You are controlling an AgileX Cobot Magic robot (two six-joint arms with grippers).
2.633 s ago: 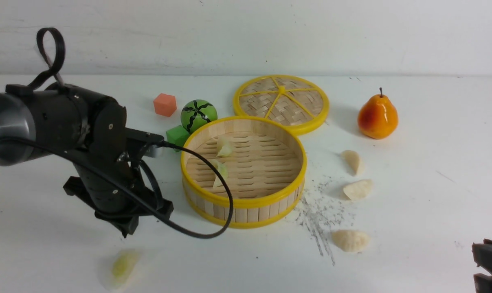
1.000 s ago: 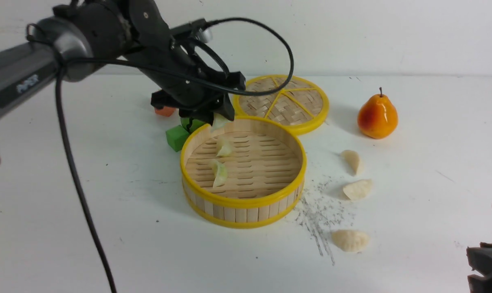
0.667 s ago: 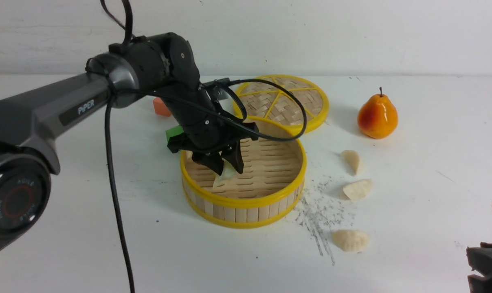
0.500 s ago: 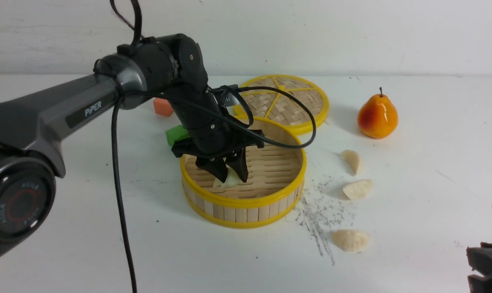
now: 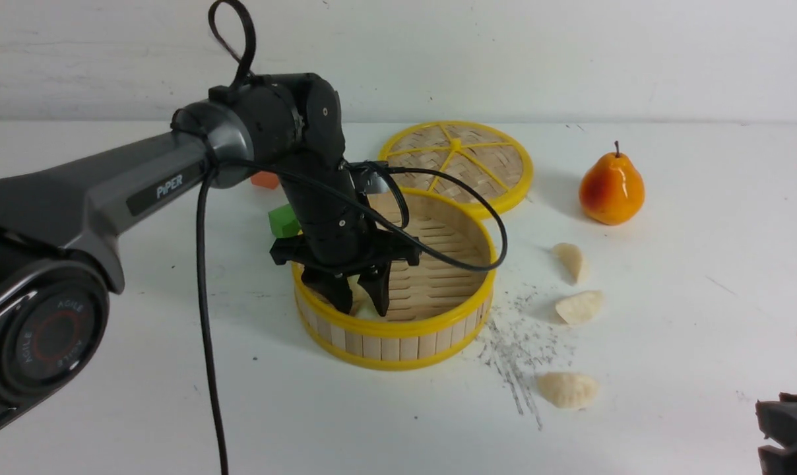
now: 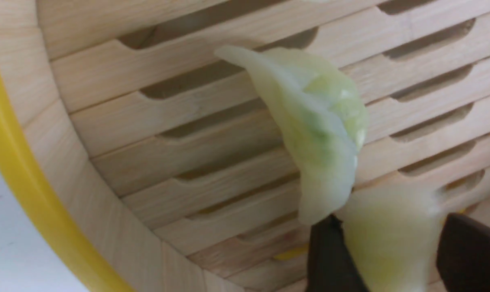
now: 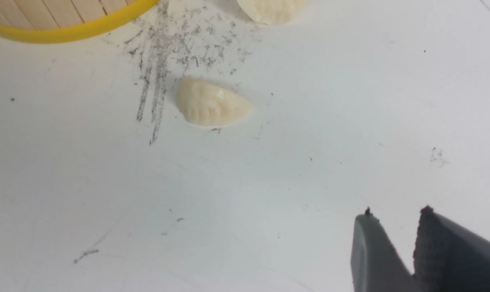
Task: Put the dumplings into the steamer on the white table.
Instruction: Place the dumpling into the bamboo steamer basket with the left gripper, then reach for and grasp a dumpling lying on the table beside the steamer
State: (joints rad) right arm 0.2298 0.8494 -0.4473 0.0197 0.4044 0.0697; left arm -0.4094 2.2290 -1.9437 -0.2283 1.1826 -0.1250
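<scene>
Three cream dumplings (image 5: 572, 260) (image 5: 580, 307) (image 5: 568, 389) lay on the white table (image 5: 702, 264), right of the steamer (image 5: 398, 326), in the front view. Step in hand, my read: dropping a green dumpling (image 5: 357, 295) into the steamer. My left arm (image 5: 141, 185) reached in from the left. Its wrist was bent so the left gripper (image 5: 357, 309) pointed straight down inside the basket, near-left part, tips low by the floor. Something pale sat between the jaws. The right gripper (image 5: 791, 429) sat low at the near right edge. Lid (image 5: 456, 165), pear (image 5: 611, 188), green block (image 5: 283, 221) and orange block (image 5: 265, 179) lay beyond the steamer, neither arm on them.

Left wrist view: the green dumpling hung blurred between the two dark fingers (image 6: 330, 259). The jaws stood about as wide as it, and I could not tell whether they pinched it or had let go. A second green dumpling (image 6: 318, 121) lay on the slatted floor (image 6: 147, 134) just beside it, touching or nearly. Both were inside the wall.

Right wrist view: the right gripper's jaws stood narrowly parted, nothing between them, over bare table. The nearest cream dumpling lay by the grey scuff marks (image 7: 155, 81), well apart from the tips.

Next, as I judged it: confirm release and lift the left arm straight up clear of the rim without dragging the neighbour. Then the right arm takes the near cream dumpling, which needs wider jaws first.
</scene>
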